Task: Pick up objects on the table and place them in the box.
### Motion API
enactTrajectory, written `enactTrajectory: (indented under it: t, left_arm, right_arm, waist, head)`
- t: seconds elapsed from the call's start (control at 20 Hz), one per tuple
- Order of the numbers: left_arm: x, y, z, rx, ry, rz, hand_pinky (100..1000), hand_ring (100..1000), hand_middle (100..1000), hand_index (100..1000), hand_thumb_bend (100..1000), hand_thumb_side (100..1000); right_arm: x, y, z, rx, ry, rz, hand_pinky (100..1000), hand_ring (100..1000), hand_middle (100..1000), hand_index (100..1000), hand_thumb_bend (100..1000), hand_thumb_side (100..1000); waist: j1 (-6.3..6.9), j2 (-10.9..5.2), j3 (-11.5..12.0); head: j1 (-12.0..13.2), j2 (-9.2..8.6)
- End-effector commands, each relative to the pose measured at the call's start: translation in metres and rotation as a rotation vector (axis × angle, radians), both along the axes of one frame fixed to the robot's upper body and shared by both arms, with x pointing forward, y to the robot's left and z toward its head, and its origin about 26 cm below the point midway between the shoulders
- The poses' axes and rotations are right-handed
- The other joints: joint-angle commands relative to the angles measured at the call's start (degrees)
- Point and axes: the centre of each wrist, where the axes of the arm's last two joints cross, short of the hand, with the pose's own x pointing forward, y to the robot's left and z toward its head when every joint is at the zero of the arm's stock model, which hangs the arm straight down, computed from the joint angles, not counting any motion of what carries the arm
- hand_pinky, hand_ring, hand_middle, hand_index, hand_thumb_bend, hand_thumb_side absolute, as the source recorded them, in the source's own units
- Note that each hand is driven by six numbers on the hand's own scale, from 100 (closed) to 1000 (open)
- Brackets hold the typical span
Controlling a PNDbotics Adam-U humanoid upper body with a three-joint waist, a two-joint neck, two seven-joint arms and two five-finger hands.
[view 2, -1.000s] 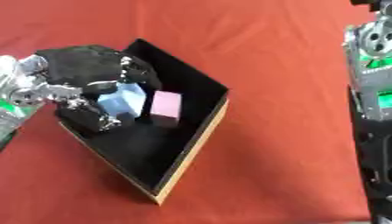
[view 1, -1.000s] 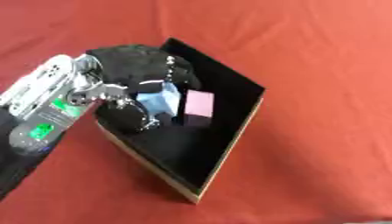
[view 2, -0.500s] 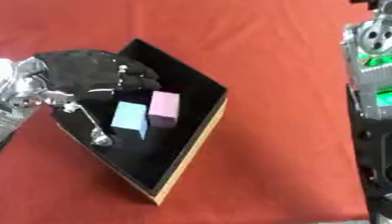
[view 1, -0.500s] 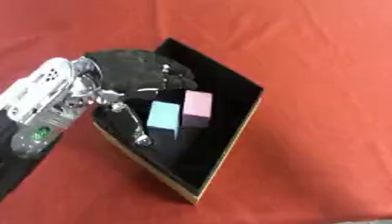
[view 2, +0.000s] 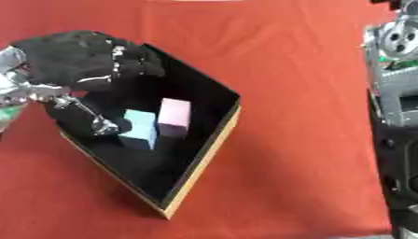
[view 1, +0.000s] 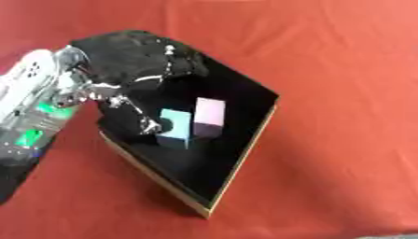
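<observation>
At the upper left of the frame the left hand (view 1: 135,60) hangs over the far corner of the box (view 1: 245,154). Its fingers are relaxed and spread, and it holds nothing. In the middle of the box lie a light blue cube (view 1: 174,129) and a pink cube (view 1: 209,112), side by side. On the red table (view 1: 343,70) I see no other objects, so the task seems nearly finished. The right arm (view 2: 396,93) shows at the right edge; its hand is not visible.

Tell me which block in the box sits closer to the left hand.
The light blue block. It lies beside the left hand, right by its thumb tip, while the pink block stands on the blue one's far side, away from the hand.
</observation>
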Motion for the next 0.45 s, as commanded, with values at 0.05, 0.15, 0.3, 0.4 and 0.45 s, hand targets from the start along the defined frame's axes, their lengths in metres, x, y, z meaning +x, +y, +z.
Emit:
enactTrajectory:
  t: [0.05, 0.15, 0.3, 0.4, 0.45]
  left_arm:
    - [-0.015, 0.016, 0.026, -0.102, -0.078, -0.009, 680, 826, 834, 903, 330, 228]
    - [-0.023, 0.027, 0.035, -0.165, -0.103, -0.006, 661, 809, 824, 893, 276, 236]
    - [-0.026, 0.047, 0.043, -0.262, -0.114, 0.026, 643, 793, 819, 893, 195, 253]
    - [-0.024, 0.06, 0.043, -0.335, -0.104, 0.055, 622, 775, 813, 886, 100, 328]
    - [-0.023, 0.067, 0.042, -0.375, -0.092, 0.074, 616, 769, 810, 882, 100, 350]
  right_arm:
    - [-0.004, -0.002, 0.008, -0.012, -0.038, -0.008, 809, 675, 593, 800, 100, 677]
    - [-0.005, -0.003, 0.009, -0.013, -0.044, -0.014, 809, 676, 594, 799, 100, 677]
    - [-0.005, -0.004, 0.009, -0.013, -0.051, -0.022, 809, 676, 595, 799, 100, 677]
    - [-0.005, -0.005, 0.009, -0.013, -0.055, -0.027, 809, 677, 596, 799, 100, 677]
    - [-0.005, -0.006, 0.009, -0.012, -0.058, -0.029, 808, 677, 596, 799, 100, 677]
  waist:
    - [0.11, -1.54, 0.17]
    - [0.17, -1.64, 0.36]
    - [0.17, -1.72, 0.59]
    - [0.1, -1.69, 0.93]
    - [0.04, -1.66, 1.11]
  head:
    - [-0.5, 0.3]
    - [-0.69, 0.3]
    - [-0.83, 0.3]
    - [-0.8, 0.3]
    - [-0.73, 0.3]
